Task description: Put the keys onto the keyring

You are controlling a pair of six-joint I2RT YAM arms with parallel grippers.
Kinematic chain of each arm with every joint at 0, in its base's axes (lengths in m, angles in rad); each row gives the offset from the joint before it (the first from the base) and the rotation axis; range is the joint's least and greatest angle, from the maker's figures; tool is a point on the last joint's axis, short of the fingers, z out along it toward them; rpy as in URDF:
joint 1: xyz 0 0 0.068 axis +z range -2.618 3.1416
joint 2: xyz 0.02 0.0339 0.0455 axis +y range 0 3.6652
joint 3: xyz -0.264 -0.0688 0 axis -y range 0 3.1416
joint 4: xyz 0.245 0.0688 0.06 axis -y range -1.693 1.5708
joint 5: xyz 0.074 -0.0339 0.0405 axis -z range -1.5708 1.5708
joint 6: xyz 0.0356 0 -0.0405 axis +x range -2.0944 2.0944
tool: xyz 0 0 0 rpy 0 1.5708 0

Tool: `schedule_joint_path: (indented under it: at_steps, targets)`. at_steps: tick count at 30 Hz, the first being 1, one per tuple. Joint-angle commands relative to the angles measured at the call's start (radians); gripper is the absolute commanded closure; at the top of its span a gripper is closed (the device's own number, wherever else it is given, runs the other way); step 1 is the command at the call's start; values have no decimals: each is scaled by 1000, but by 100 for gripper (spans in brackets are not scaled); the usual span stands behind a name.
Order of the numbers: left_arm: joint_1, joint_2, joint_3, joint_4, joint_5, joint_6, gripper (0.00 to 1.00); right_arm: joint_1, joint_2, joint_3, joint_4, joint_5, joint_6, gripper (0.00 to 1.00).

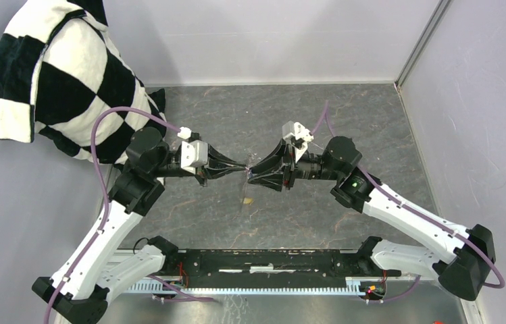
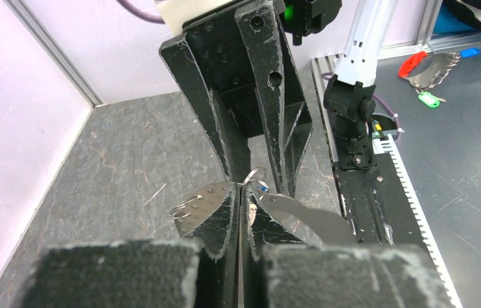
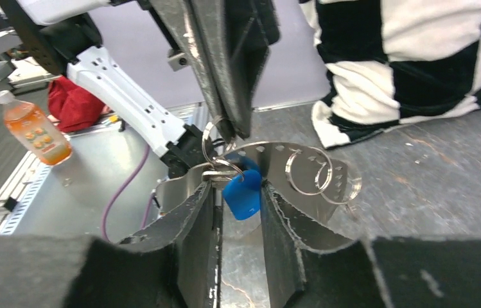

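My two grippers meet tip to tip above the middle of the grey table. The left gripper is shut on a thin grey wire keyring, which also shows in the right wrist view. The right gripper holds the blue-headed key between its fingertips, right at the ring; a bit of blue shows in the left wrist view. A small yellow thing, likely the yellow-headed key, hangs from the keyring just below the grippers.
A black-and-white checkered cloth lies at the back left. Small split rings hang by the right finger's metal plate. An orange bottle and a red object stand beyond the table. Walls close the table's back and right.
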Motion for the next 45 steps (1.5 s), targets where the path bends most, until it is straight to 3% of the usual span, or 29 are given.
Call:
schedule_joint_path:
  at_steps: [1,9,14,24,29,31,35,37,42,45]
  targets:
    - [-2,20,18,87,73,-58,98,35,24,7,119,-4,44,64]
    - [-2,37,59,-45,126,43,98,38,-15,8,53,61,-16,75]
    - [-2,51,78,-69,171,-2,98,36,-27,33,-41,78,-79,99]
    - [-2,30,29,25,149,-148,98,34,-51,34,-56,64,-71,100]
    - [-2,11,-10,84,123,-193,98,33,-45,-8,38,25,3,100]
    - [-2,15,-7,68,129,-175,98,33,-29,-4,62,-24,25,96]
    - [-3,20,15,-3,130,-82,98,26,-29,54,-66,-11,-55,63]
    - [-2,22,25,-29,131,-57,98,16,-39,86,-131,-11,-103,54]
    - [-2,22,28,-42,128,-29,98,-6,-26,204,-303,-50,-203,49]
    - [-1,22,31,-41,124,-23,98,-12,-22,240,-329,-49,-218,53]
